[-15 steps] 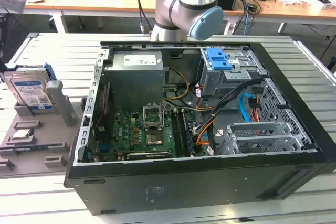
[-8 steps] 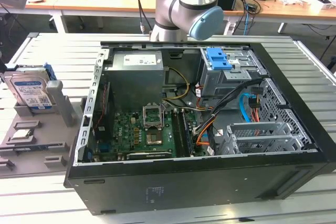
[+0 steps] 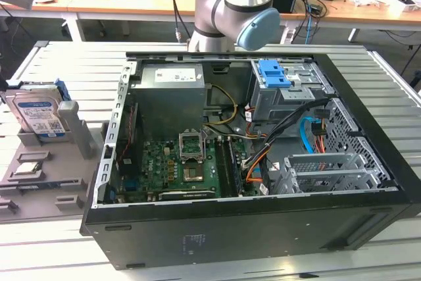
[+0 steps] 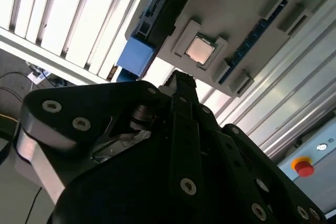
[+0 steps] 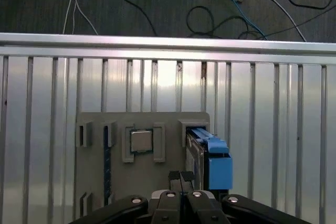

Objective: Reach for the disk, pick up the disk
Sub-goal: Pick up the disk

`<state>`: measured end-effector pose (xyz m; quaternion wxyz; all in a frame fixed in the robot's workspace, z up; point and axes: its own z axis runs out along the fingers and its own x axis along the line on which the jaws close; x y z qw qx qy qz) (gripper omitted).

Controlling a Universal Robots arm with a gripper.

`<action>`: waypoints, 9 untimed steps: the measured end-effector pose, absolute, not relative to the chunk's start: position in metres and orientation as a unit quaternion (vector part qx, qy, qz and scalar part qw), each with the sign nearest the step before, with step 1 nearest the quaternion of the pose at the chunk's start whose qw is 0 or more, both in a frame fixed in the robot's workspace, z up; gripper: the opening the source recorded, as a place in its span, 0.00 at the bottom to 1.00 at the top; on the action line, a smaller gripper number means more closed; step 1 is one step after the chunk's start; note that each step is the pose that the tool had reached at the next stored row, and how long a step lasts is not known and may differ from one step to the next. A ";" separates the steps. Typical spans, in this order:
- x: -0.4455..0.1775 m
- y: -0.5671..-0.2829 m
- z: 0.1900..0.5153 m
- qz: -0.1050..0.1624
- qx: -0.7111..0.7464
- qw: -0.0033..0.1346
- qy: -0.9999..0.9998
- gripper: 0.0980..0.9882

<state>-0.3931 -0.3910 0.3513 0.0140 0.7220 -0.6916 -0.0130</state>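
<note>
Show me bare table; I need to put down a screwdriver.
Free: the slatted metal table behind the grey parts tray, and its strip on the exterior view's right of the open black computer case. Crowded: the tray, holding the silver blue-framed disk, and the case's inside.

Disk (image 3: 38, 113) stands in tray (image 3: 56, 177) slot, beside computer case (image 3: 230, 235)

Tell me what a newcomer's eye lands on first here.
First comes the big open computer case in the middle of the exterior view, its green motherboard bare, with the grey robot arm rising behind it. Next is the disk with its blue frame, standing on edge in a grey holder at the exterior view's left. The first wrist view looks down on it past the gripper.
</note>
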 end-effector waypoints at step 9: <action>-0.393 -0.391 0.351 -0.013 0.716 0.014 -0.698 0.01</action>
